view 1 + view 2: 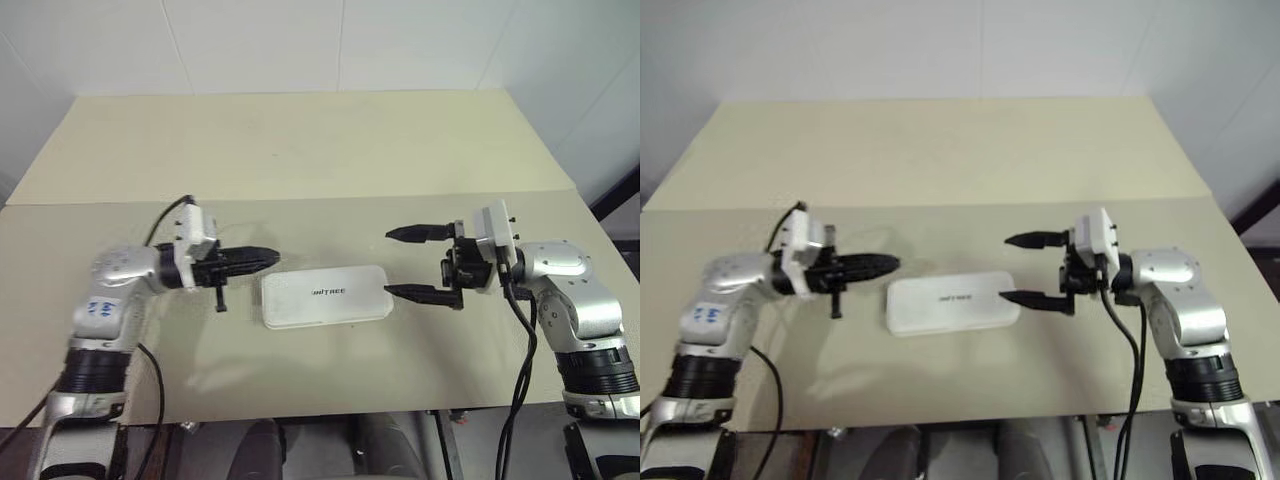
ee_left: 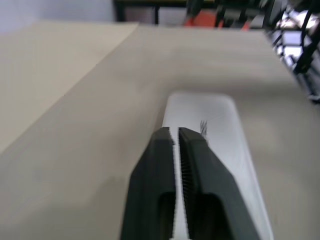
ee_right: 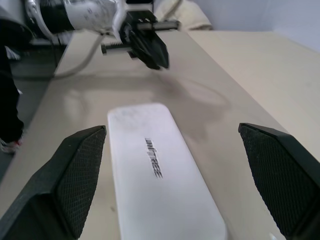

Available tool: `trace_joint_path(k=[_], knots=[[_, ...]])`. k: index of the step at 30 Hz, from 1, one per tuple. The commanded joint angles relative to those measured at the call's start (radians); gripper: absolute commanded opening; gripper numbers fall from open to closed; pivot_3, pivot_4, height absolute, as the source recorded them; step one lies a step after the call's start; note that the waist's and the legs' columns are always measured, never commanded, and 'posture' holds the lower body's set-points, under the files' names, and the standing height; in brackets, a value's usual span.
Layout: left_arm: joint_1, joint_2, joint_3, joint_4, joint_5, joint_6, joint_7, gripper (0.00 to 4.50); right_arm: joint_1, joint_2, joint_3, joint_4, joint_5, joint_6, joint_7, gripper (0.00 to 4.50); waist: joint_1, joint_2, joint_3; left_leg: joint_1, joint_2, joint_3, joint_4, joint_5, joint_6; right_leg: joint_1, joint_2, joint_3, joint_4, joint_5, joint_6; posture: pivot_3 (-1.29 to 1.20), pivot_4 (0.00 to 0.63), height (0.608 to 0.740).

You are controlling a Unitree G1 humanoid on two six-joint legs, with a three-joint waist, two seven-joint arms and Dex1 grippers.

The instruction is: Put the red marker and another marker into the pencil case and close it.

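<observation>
I see the pencil case point(image 1: 325, 297) lying flat on the worktop point(image 1: 300, 150) with its lid down, between my two grippers. No marker lies loose on the worktop, so I judge both are inside and the closing is done, or all but done. My left gripper point(image 1: 268, 257) hovers just off the case's near end, fingers almost together and holding nothing. My right gripper point(image 1: 403, 263) stands wide open at the other end, empty.
</observation>
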State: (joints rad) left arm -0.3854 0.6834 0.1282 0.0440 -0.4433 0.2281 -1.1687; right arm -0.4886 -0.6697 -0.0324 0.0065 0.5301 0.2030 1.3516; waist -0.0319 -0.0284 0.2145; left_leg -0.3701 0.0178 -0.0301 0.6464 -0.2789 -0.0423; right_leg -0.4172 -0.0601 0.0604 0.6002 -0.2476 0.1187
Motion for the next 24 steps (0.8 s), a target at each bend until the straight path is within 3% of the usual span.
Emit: trace_joint_path(k=[1, 6, 10, 24], knots=[[0.03, 0.035, 0.089, -0.04, -0.016, -0.036, 0.032, 1.66, -0.036, -0.016, -0.024, 0.024, -0.002, -0.037, 0.026, 4.5, 0.002, 0.0, 0.0, 0.0, 0.0, 0.0, 0.0, 0.0, 0.0, 0.0, 0.0, 0.0, 0.0, 0.0, 0.0, 0.0, 0.15, 0.74], [0.113, 0.079, 0.19, -0.073, -0.046, -0.023, 0.054, 3.27, -0.065, -0.019, -0.028, 0.059, -0.017, -0.062, 0.029, 4.5, 0.002, 0.0, 0.0, 0.0, 0.0, 0.0, 0.0, 0.0, 0.0, 0.0, -0.001, 0.0, -0.002, 0.0, 0.0, 0.0, 0.15, 0.74], [0.093, 0.065, 0.207, -0.105, -0.062, -0.042, 0.095, 4.46, -0.082, -0.028, -0.035, 0.102, -0.029, -0.086, 0.038, 4.5, 0.006, 0.0, 0.0, -0.001, 0.0, 0.0, 0.0, -0.001, -0.001, 0.0, -0.001, -0.001, -0.003, 0.0, 0.0, 0.0, 0.15, 0.74], [-0.01, 0.082, 0.161, -0.061, -0.048, -0.024, 0.106, 4.46, -0.061, -0.054, -0.052, 0.144, -0.053, -0.127, 0.027, 4.5, 0.0, 0.0, 0.0, -0.001, 0.0, 0.001, -0.001, -0.001, -0.001, 0.0, -0.001, 0.0, -0.004, 0.0, 0.001, 0.0, 0.15, 0.74]])
